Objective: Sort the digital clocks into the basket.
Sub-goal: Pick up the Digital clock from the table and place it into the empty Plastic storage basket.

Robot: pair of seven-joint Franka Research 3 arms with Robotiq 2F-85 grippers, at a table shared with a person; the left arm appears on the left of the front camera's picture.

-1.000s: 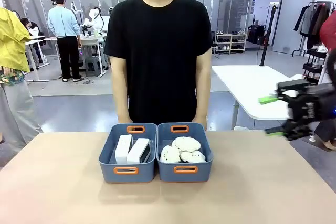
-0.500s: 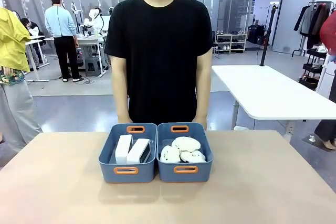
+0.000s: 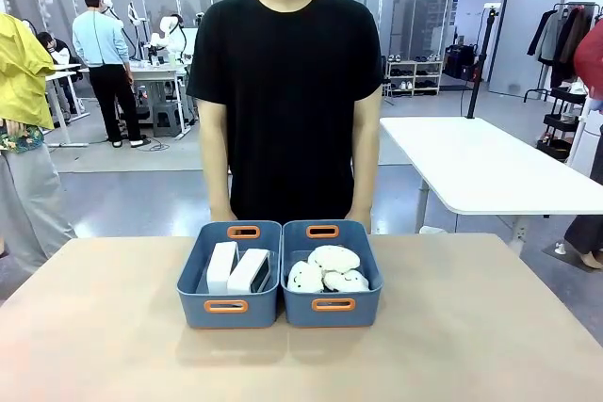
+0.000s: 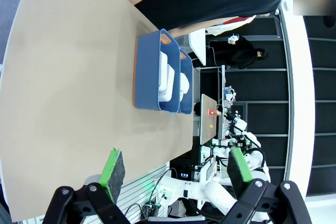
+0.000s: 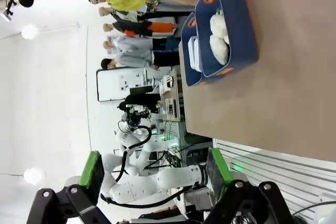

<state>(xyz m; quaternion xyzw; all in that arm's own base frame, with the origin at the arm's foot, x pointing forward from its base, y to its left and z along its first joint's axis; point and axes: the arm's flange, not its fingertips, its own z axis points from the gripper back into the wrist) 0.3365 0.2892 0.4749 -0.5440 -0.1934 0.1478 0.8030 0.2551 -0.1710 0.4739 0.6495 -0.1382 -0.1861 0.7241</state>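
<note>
Lying side by side, both digital clocks [image 3: 237,269] were held in the left basket [image 3: 229,307] near the table's [image 3: 113,327] far edge; plush toys [image 3: 328,270] filled the adjoining bin [image 3: 332,306]. Left gripper [image 4: 173,169] and right gripper [image 5: 155,174] were spread wide, nothing gripped.

Two blue rectangular plastic bins sit side by side, touching, toward the far edge of the tan wooden table [image 3: 113,345]. The left basket [image 3: 229,306] holds both white rounded digital clocks [image 3: 236,268] next to each other. The right bin [image 3: 332,306] holds cream-white fluffy cloud-shaped plush toys [image 3: 328,270]. A person in a black T-shirt [image 3: 287,91] stands just behind the bins.
</note>
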